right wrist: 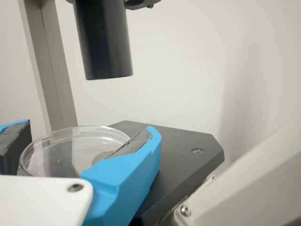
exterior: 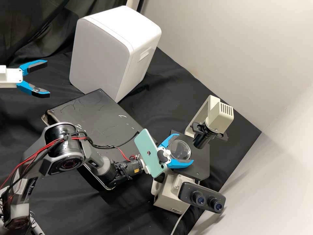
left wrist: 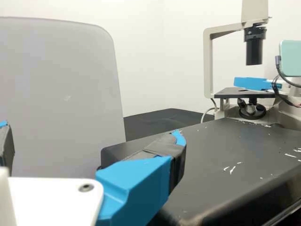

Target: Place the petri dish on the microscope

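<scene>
- Petri dish (exterior: 180, 150), lower centre, on or just over the microscope stage (exterior: 202, 164).
- Looks light, brittle and slippery; best held gently by the rim.
- Right gripper (exterior: 185, 148) clasps its rim; left gripper (exterior: 47, 78) gapes wide, upper left.

Entry, right arm (exterior: 104, 164): dark grey housing is rounding out into a fat cylindrical joint (exterior: 62, 148) with a ringed black end cap. Thin red and black cables (exterior: 78, 138) are running loose over the joint and on along the forearm. A mint-green slab (exterior: 148, 153) is sitting at the wrist.

Entry, right gripper (exterior: 185, 148): bright blue fingers (right wrist: 127, 174) are wearing dark grey pads, and one screw (right wrist: 75, 188) is showing in its white plate.

Entry, left gripper (exterior: 47, 77): a white block (exterior: 9, 76) is carrying two blue, black-padded prongs, and one round screw head (left wrist: 86, 188) is showing in its white top.
</scene>
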Controlling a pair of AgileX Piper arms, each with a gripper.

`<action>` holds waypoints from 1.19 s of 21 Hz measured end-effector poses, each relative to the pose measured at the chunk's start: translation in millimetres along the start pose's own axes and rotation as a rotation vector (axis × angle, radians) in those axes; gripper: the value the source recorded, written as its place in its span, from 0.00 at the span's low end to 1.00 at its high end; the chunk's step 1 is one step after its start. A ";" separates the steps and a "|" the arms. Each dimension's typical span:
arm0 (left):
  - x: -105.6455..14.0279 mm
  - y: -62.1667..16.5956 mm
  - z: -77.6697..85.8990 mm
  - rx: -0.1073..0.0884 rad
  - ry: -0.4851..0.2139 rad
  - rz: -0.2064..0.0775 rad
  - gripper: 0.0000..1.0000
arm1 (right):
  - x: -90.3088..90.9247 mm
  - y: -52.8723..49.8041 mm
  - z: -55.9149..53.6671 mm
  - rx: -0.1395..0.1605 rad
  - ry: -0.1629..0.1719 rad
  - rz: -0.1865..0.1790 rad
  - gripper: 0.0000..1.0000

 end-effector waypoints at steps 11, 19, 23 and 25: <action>0.5 1.1 -6.2 -0.015 0.034 0.007 1.00 | 21.9 -11.3 0.4 -0.037 0.006 0.013 0.00; 0.6 1.3 -6.9 -0.010 0.032 0.007 1.00 | 28.0 -16.6 -1.2 -0.058 0.008 0.026 0.00; 1.3 -0.5 -7.1 -0.008 0.034 -0.003 1.00 | 29.1 -16.2 -1.5 -0.063 0.011 0.030 1.00; 1.3 -0.5 -7.0 -0.008 0.032 -0.003 1.00 | 29.6 -16.3 -1.0 -0.070 0.007 0.030 1.00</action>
